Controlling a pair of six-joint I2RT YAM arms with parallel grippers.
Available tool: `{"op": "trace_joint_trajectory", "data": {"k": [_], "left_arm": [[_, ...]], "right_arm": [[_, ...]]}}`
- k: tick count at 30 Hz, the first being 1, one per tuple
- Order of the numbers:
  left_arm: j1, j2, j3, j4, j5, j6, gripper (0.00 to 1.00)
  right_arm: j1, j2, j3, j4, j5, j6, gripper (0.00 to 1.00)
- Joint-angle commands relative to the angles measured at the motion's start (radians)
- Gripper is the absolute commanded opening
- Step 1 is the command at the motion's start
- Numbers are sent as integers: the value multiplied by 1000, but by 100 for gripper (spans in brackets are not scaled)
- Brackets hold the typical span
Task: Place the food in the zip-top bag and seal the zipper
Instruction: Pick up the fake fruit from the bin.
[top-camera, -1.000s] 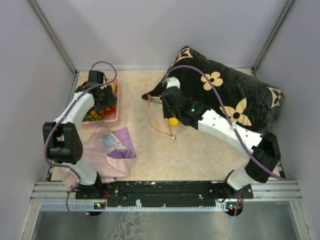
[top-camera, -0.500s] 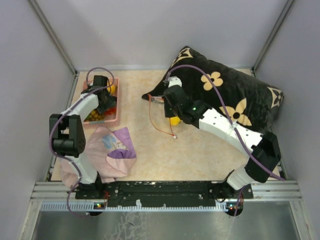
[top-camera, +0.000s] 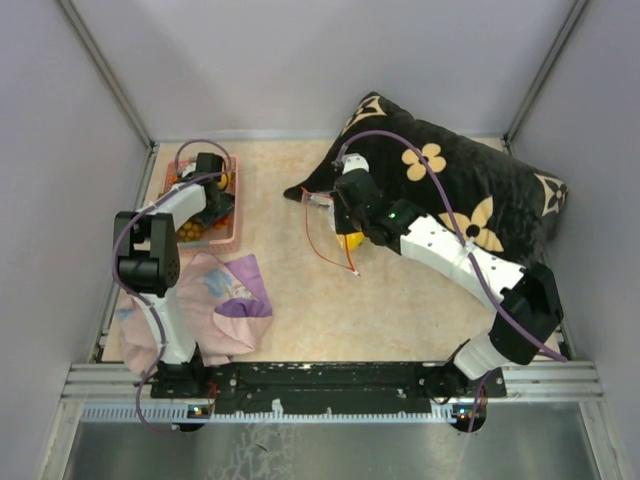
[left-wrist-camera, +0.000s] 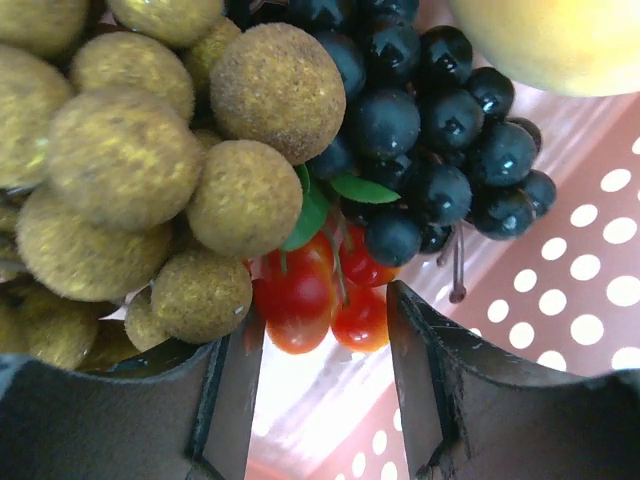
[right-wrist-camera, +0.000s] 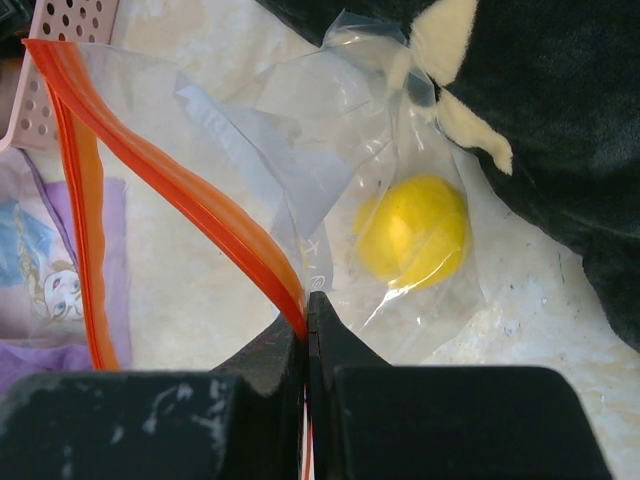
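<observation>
The left arm has folded in tighter since a second ago, and the left gripper now sits lower in the pink basket. The right arm has only nudged the bag.

Nearest the bases, on the near side of the basket, lies the pink-purple cloth. It plays no part here.

Inside the basket, the left gripper is part open and has hold of nothing. Its jaws straddle a small red cherry cluster. The olive-brown grape bunch crowds its left finger, and the dark purple grape bunch sits just beyond the right one. A yellow-orange round fruit lies at the basket's far corner. Whether the pads already touch fruit, I can't quite tell from this close.

Right of the basket, well apart from it, the right gripper is pinched tight on the zipper. It holds the zip-top bag with the mouth gaping toward the basket. One yellow fruit is already inside. Beyond the bag is the black flowered pillow.

To do this pick well, the gripper should commit to one bunch. It should centre over a stem or the thick of a cluster, go a touch deeper, then close gently so the round fruit doesn't squirt out. Meanwhile the right gripper should keep the mouth held wide.
</observation>
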Motion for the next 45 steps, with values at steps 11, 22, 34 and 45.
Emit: {"op": "trace_joint_trajectory", "data": {"k": [11, 22, 34, 45], "left_arm": [[-4, 52, -38, -4, 26, 22, 44], [-5, -126, -42, -58, 74, 131, 18], [-5, -290, -76, -131, 165, 224, 16], [-5, -482, -106, -163, 228, 305, 13]], "right_arm": [[-34, -22, -15, 54, -29, -29, 0], [-36, -26, -11, 59, -36, -30, 0], [-36, -48, -5, 55, -39, -16, 0], [-35, -31, 29, 41, -32, -14, 0]]}}
